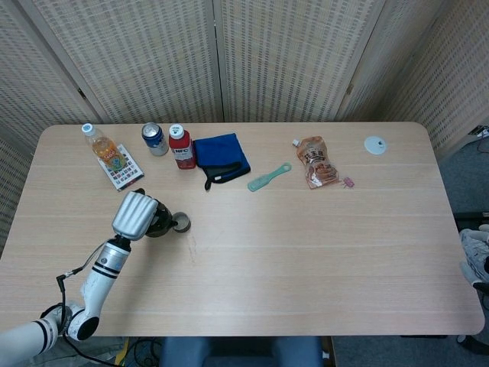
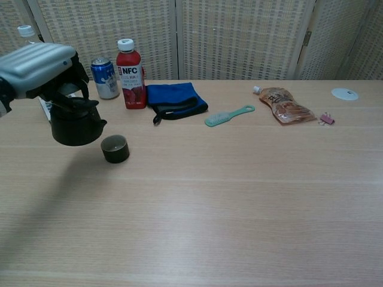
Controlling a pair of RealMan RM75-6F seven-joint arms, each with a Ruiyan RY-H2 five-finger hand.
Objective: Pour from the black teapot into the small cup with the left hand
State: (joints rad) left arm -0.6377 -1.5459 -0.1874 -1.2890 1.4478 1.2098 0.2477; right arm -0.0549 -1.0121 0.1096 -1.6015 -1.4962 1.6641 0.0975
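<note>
The left hand [image 2: 42, 69] grips the black teapot [image 2: 75, 122] from the side, holding it raised just beside the small cup [image 2: 115, 148] on the tabletop [image 2: 239, 191], its spout facing the cup, seemingly ready to tip; the right hand is out of sight

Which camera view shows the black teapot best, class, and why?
The chest view: the black teapot shows side-on, body and spout clear, gripped from the side by the left hand beside the small cup. In the head view, the hand hides most of the teapot.
</note>
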